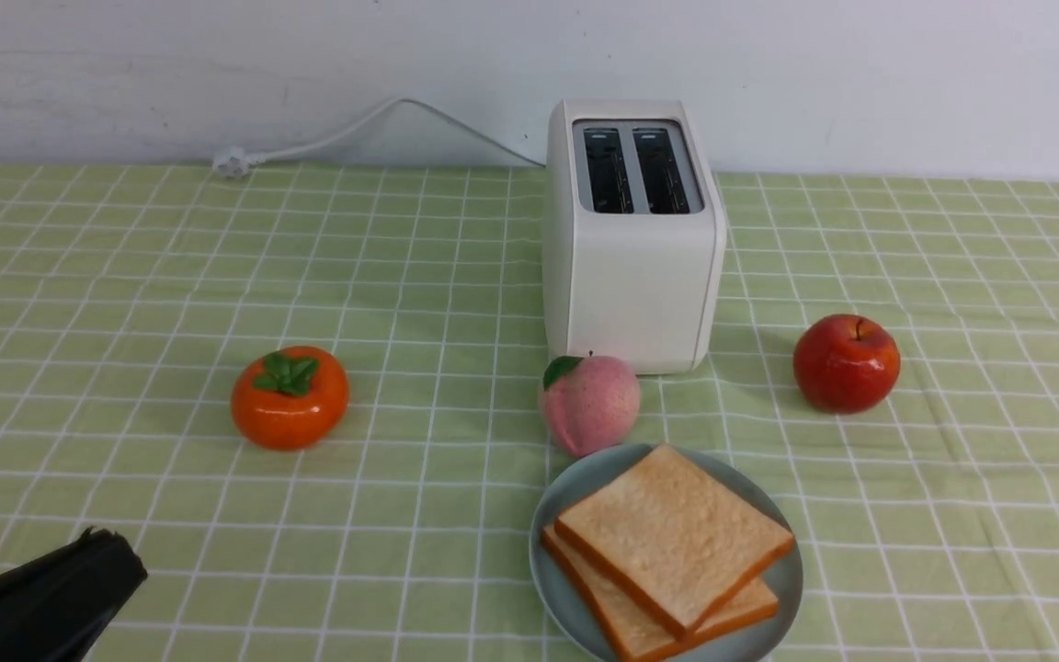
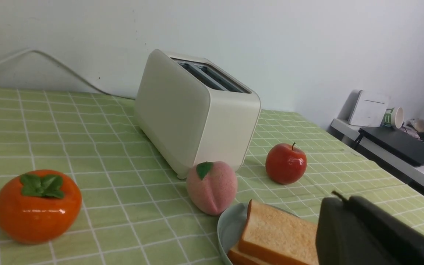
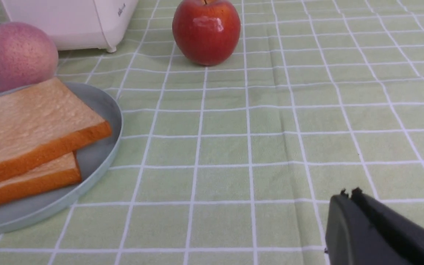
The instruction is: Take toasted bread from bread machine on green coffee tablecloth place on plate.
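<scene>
Front view shows the left gripper (image 1: 97, 552) low at the near left, fingers pressed together and holding nothing. The toast (image 1: 672, 542) lies well off to its right, two slices stacked on the plate (image 1: 552, 533). The right gripper (image 3: 348, 197), seen only from its wrist, is likewise closed and empty, with the plate apart from it. Behind the plate stands the toaster (image 1: 632, 276), its slots empty.
</scene>
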Controlling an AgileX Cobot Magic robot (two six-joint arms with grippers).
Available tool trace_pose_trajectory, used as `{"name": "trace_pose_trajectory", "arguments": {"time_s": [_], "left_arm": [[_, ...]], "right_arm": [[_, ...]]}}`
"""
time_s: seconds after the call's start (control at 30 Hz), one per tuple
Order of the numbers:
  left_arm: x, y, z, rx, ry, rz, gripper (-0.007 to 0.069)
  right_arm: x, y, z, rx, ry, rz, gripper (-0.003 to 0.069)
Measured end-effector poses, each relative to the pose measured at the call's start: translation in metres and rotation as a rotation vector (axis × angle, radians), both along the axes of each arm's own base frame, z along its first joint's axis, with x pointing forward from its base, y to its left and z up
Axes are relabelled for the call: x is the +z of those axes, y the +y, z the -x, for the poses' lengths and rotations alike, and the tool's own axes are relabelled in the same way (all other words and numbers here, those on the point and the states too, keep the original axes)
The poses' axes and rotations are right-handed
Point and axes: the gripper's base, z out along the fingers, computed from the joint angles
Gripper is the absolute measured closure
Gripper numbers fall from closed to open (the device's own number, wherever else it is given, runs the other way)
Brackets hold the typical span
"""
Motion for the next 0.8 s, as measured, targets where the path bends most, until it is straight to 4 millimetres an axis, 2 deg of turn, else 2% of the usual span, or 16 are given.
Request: {"name": "trace_pose_trajectory", "arguments": {"time_s": [0.8], "left_arm": [[-0.0001, 0.0001, 0.0, 0.001, 0.002, 0.002, 0.0604]], "right_arm": [[0.0, -0.0004, 0.0, -0.002, 0.0, 0.008, 0.0669]]}}
